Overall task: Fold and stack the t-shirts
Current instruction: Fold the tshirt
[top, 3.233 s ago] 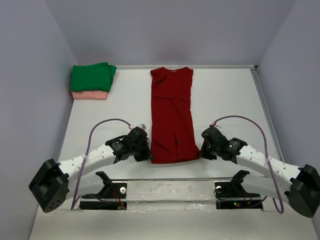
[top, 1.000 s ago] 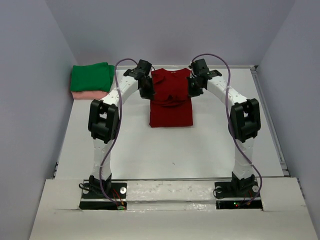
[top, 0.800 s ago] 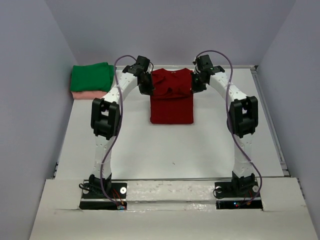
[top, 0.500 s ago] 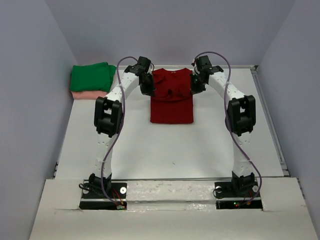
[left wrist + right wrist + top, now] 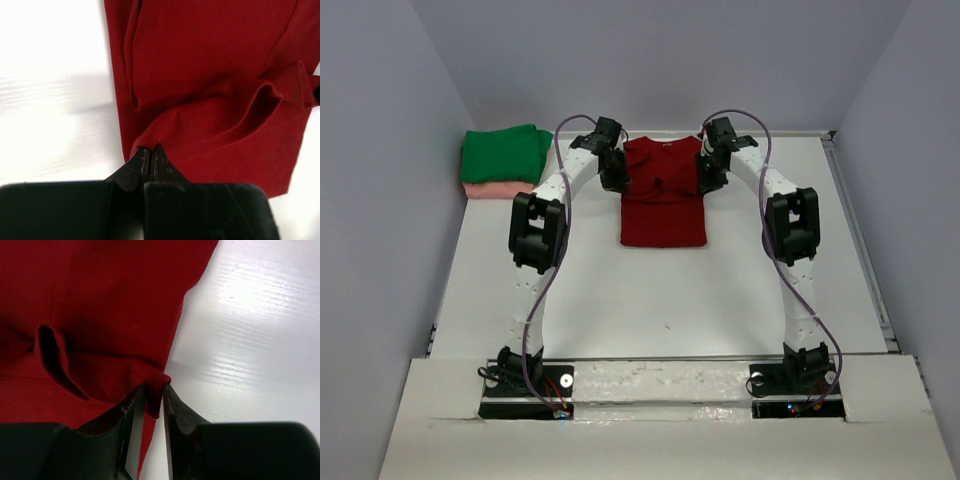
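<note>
The red shirt (image 5: 663, 215) lies doubled at the far middle of the table (image 5: 660, 300), its hem carried only partway up to the shoulders. The left gripper (image 5: 150, 152) has its fingers clamped together on the left hem corner. The right gripper (image 5: 154, 390) has its fingers parted with the right corner loose between them, probably releasing it. The green shirt (image 5: 504, 153) sits on the pink shirt (image 5: 498, 189) at the far left. Seconds earlier the red shirt lay full length, with both grippers at its near hem.
</note>
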